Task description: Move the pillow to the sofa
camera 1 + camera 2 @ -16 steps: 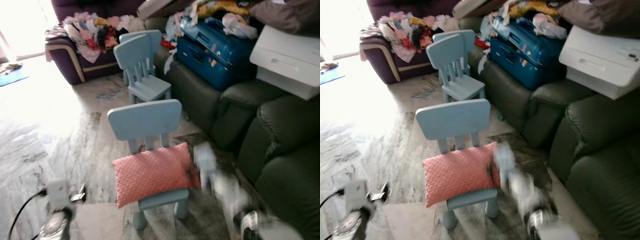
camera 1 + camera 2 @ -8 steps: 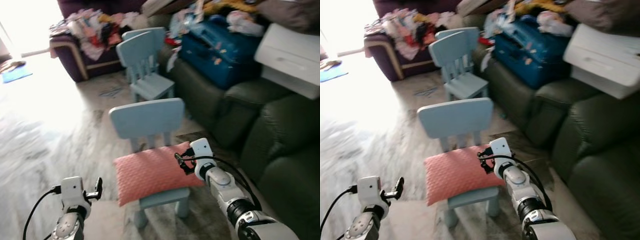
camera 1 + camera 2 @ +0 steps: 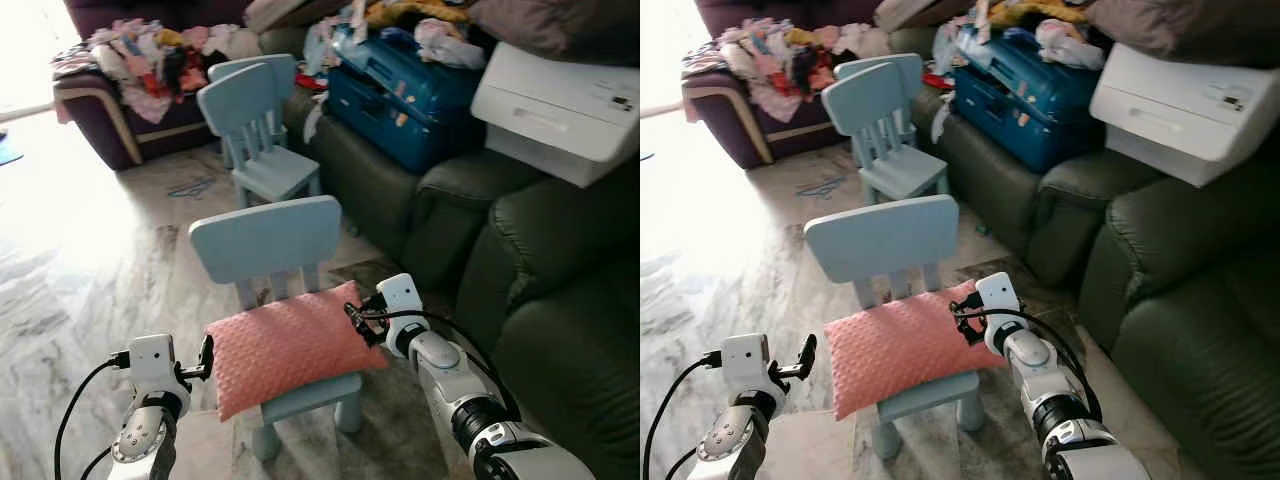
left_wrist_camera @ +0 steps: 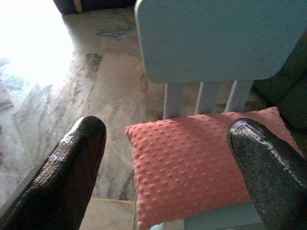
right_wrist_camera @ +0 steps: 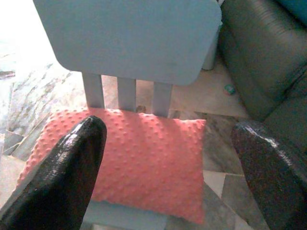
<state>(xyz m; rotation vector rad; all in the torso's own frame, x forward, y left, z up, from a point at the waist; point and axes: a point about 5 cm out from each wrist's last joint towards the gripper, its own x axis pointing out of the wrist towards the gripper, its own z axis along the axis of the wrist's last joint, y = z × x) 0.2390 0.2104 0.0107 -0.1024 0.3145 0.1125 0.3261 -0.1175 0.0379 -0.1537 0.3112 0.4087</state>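
Right wrist view shows the right gripper [image 5: 168, 158] with its two black fingers [image 5: 62, 177] spread wide, the pink dimpled pillow [image 5: 129, 158] lying between and just beyond them on the seat of a small light-blue chair [image 5: 129, 38]. Seen from the head cameras, that gripper [image 3: 362, 318] sits at the pillow's [image 3: 285, 345] corner nearest the dark sofa [image 3: 560, 270]; whether it touches the fabric cannot be told. On the pillow's opposite side, the left gripper [image 3: 205, 357] hovers just beside the cushion's edge, its fingers [image 4: 72, 167] likewise held wide apart, with the pillow [image 4: 201, 167] and the chair back [image 4: 216, 38] framed between them. Behind the chair stand two more blue chairs [image 3: 255, 130] on the marble floor [image 3: 90, 250]. Farther from the right gripper, the sofa carries a blue suitcase [image 3: 400, 90] and a white drawer unit [image 3: 560, 110]. Beyond the left gripper, a purple couch [image 3: 110, 110] is heaped with clothes [image 3: 160, 55].
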